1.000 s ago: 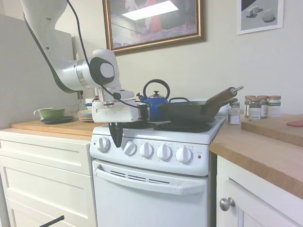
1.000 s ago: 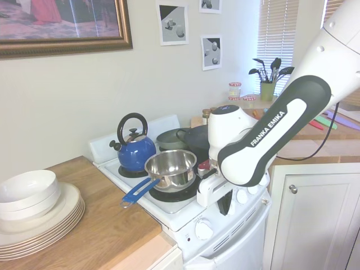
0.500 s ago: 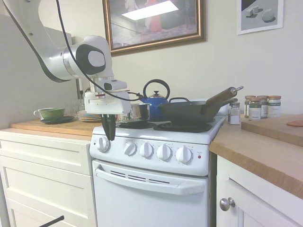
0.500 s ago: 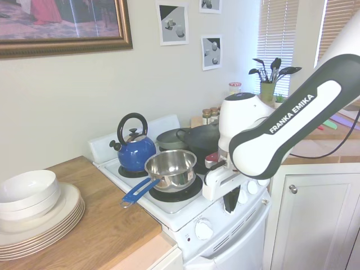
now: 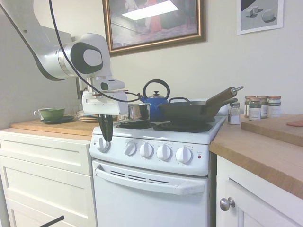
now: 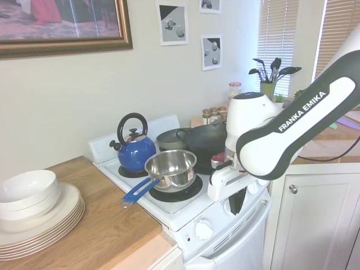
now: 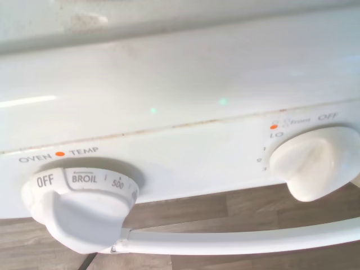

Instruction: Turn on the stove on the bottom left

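The stove (image 5: 156, 170) is sitting between a white cabinet (image 5: 45, 175) on its left and a wooden counter (image 5: 265, 151) on its right, with its row of five knobs facing out from the front panel. On its top, a dark wok (image 5: 189, 111) is resting on the right side, a blue kettle (image 6: 134, 151) is standing at the far left, and a steel saucepan (image 6: 169, 169) with a blue handle is sitting on the near left burner. The white arm is reaching in over the cabinet, and the gripper (image 5: 106, 135) is pointing straight down, hanging just in front of the leftmost knob (image 5: 103, 144); whether it is touching the knob cannot be told. Its dark fingers are appearing pressed close together with nothing between them. In the wrist view, the oven knob (image 7: 76, 216) is pointing to OFF, and a second knob (image 7: 312, 169) beside it is sitting under the words "Front" and "OFF".
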